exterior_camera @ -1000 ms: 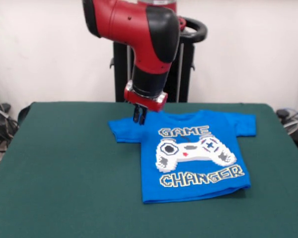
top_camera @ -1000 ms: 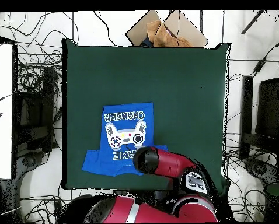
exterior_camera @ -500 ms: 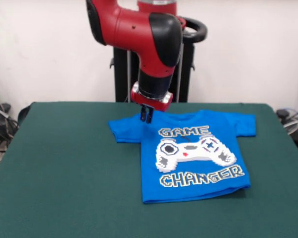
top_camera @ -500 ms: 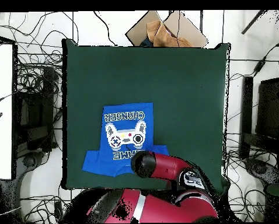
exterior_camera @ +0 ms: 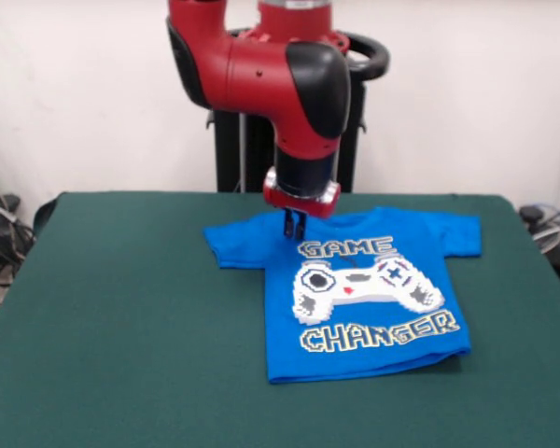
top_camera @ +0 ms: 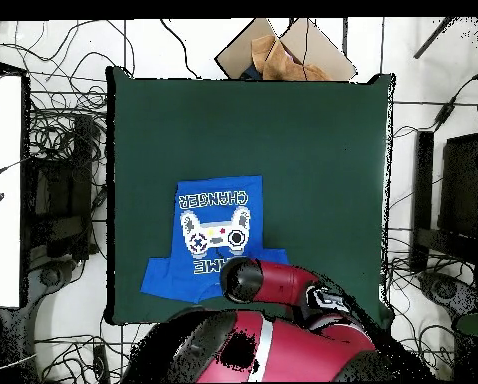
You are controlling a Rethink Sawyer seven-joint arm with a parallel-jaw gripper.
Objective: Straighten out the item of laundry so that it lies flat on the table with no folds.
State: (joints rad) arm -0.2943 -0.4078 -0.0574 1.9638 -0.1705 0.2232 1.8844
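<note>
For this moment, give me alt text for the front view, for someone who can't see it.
A bright blue T-shirt printed "GAME CHANGER" lies spread on a dark green table. The red and black arm's hand hangs over the shirt's collar area.

the t-shirt (exterior_camera: 364, 289) below my arm carries the only legible text. in the front view, "game" (exterior_camera: 346, 248) stands in yellow-outlined block letters across the chest, above a white-grey pixel game controller print (exterior_camera: 366, 287), and "changer" (exterior_camera: 381, 331) stands below that print, slanting slightly upward to the right. in the overhead view the same t-shirt (top_camera: 219, 236) shows "changer" (top_camera: 218, 197) turned upside down at the hem end; the other word lies partly under my arm and cannot be read whole. i can read no other text, label or number.
</note>
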